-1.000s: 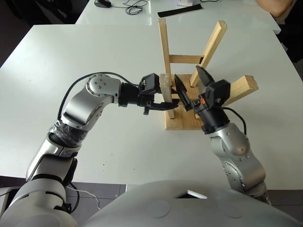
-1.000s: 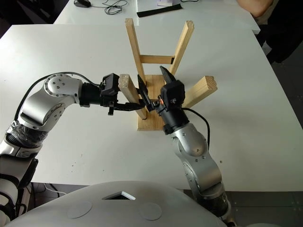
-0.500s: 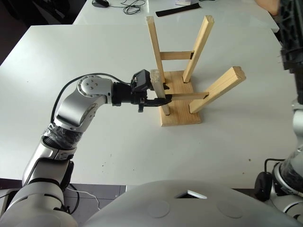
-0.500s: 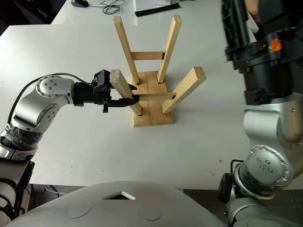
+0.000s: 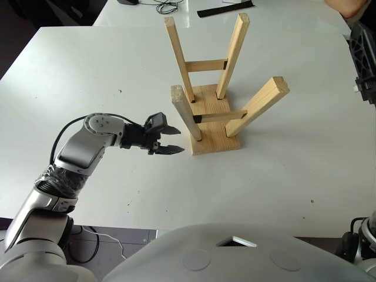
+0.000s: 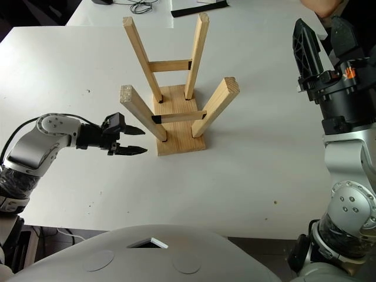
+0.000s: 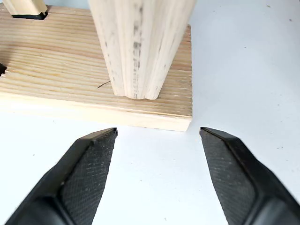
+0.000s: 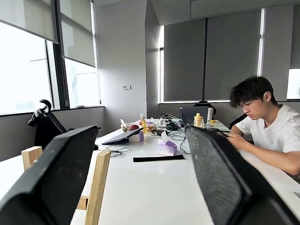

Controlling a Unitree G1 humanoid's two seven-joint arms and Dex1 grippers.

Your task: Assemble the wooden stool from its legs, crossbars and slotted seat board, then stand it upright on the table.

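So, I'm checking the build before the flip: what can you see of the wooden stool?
The wooden stool looks like pale, unfinished timber. It sits upside down, its seat board flat on the table, four square legs pointing up. The two far legs stand nearly upright, the two near ones splay outward; a crossbar joins each pair. Nothing grips it: the open left gripper hovers just short of the board's near left corner.

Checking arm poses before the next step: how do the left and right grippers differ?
Height: the left gripper hangs low over the table; the right gripper is held high at the table's right side. Aim: the left gripper points at the seat board, close but apart; the right gripper points upward, far from it. Both are open and empty.
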